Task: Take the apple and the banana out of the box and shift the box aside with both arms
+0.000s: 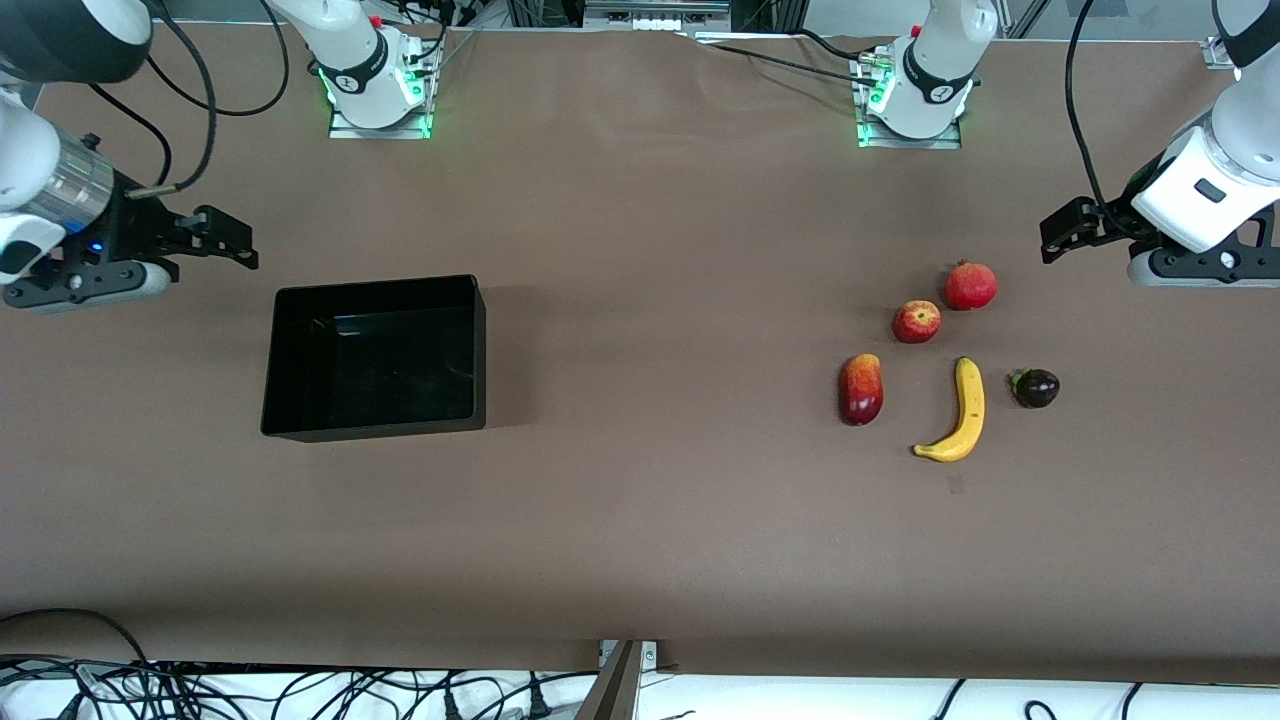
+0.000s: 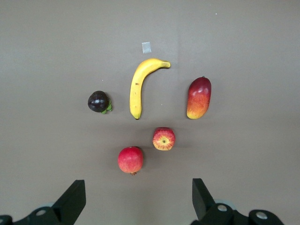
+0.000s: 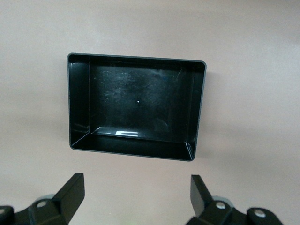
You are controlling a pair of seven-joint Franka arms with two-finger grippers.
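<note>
Lying nearest the front camera at the left arm's end of the table (image 1: 640,560), the banana (image 1: 957,413) was seen with its long axis running toward the bases, the apple (image 1: 916,322) just farther off. The box (image 1: 375,357) was found empty at the right arm's end. Both fruits were judged closer to the left gripper (image 1: 1062,237), the box to the right gripper (image 1: 222,240); the fingers of both were spread wide, nothing held.

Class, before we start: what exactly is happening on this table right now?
Nothing is being handled yet. The black box sits empty toward the right arm's end of the table, with the right claw open above the table beside it. The apple and banana lie on the table among three other fruits toward the left arm's end, where the left claw hangs open, holding nothing.
</note>
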